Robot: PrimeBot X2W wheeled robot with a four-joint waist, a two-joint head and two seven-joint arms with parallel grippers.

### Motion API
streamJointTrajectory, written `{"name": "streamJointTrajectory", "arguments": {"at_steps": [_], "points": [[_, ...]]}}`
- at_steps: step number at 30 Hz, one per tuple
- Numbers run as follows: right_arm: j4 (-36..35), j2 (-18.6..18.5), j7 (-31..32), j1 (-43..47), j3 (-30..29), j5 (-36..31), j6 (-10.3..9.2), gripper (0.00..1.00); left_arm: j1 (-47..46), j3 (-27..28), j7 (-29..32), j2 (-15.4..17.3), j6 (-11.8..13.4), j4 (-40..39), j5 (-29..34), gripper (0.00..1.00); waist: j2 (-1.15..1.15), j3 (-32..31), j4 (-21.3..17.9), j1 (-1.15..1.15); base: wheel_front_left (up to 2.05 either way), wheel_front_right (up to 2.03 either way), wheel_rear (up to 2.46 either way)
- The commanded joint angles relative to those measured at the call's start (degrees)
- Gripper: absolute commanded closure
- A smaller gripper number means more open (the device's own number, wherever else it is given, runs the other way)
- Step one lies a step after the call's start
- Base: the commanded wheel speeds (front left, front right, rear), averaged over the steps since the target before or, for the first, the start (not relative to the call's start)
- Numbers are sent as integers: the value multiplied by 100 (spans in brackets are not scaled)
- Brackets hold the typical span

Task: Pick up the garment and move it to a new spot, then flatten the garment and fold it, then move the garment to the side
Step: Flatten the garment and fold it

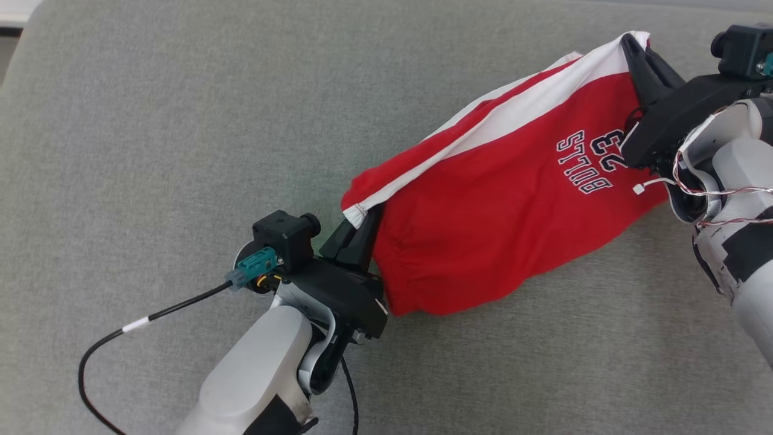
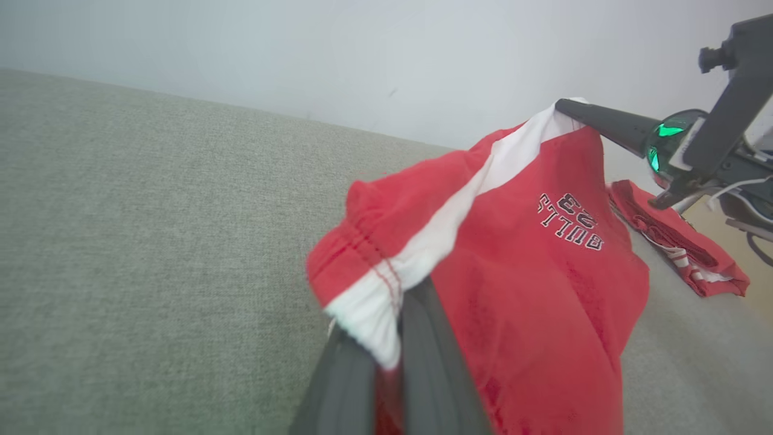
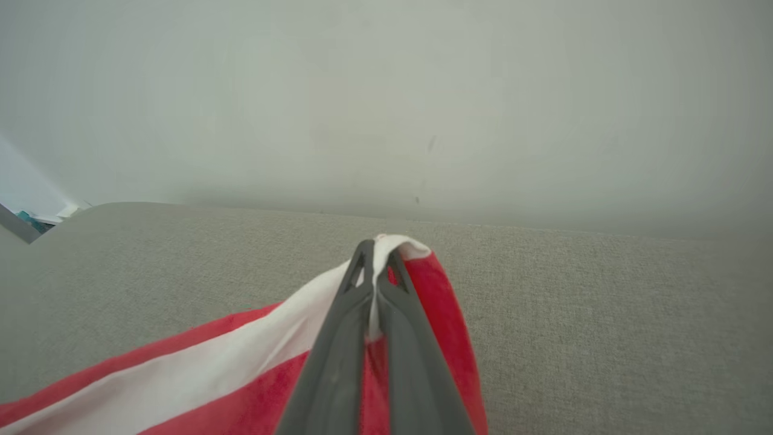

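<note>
- Grey woven upholstery (image 1: 151, 151) spreads beneath both arms, with a pale wall behind.
- Left gripper (image 1: 357, 232) is clamped on the white-banded hem of the red garment (image 1: 495, 217).
- Right gripper (image 1: 635, 51) pinches the opposite white-striped corner.
- Garment hangs stretched between the 2 grippers, its "BULLS 23" print nearer the right one.
- Another red cloth (image 2: 676, 241) lies past the right gripper.

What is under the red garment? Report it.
Around the red garment, pinched by the left gripper and right gripper, the grey fabric surface shows. The patch directly beneath is covered by cloth.
</note>
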Motion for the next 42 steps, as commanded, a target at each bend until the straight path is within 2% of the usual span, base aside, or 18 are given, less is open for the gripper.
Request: {"name": "streamJointTrajectory", "arguments": {"at_steps": [1,5,6,7,8,17,22,26,30,35,37,42], "points": [[172,38,-41,-89,77,5,-16,100,-91,-14,-14,-37,-30,71,24,100,-1,172,167,-1,0,0,0],[669,124,-90,-293,270,83,-16,100,-167,-51,-15,-119,-60,243,36,100,-1,202,207,-1,0,0,0],[740,148,-122,-322,314,108,-16,96,-193,-48,-15,-127,-65,258,58,56,-1,194,205,-1,0,0,0],[759,171,-199,-346,392,88,-16,52,-204,-32,-15,-135,-70,261,91,20,-1,172,197,-1,0,0,0],[782,197,-242,-332,464,104,-16,0,-171,-9,-15,-142,-73,260,107,0,-1,142,185,-1,0,0,0],[810,-96,-486,92,1037,426,-16,0,572,384,-16,-142,-47,-3,512,0,-1,-406,67,-1,0,0,0],[701,-389,-582,493,1222,717,-16,0,1324,1114,-17,-8,112,-892,1059,0,-1,-655,40,-1,0,0,0],[708,-509,-568,740,1330,923,-16,0,1990,1982,-16,-24,211,-1756,1567,0,-1,-734,34,-1,0,0,0],[788,-526,-545,869,1461,1037,-16,0,2503,2639,-16,-96,190,-2410,1995,0,-1,-717,47,-1,0,0,0],[935,-431,-483,851,1550,1169,-16,0,2940,3162,-16,-154,169,-2850,2317,0,-1,-649,88,-1,0,0,0],[1059,-387,-436,807,1580,1189,-16,0,3090,3214,-16,-167,169,-2922,2542,0,-1,-614,120,-1,0,0,0],[1309,-289,-297,734,1639,1241,-16,0,3245,3165,-16,-162,215,-2934,2611,0,-1,-552,213,-1,0,0,0]]}}
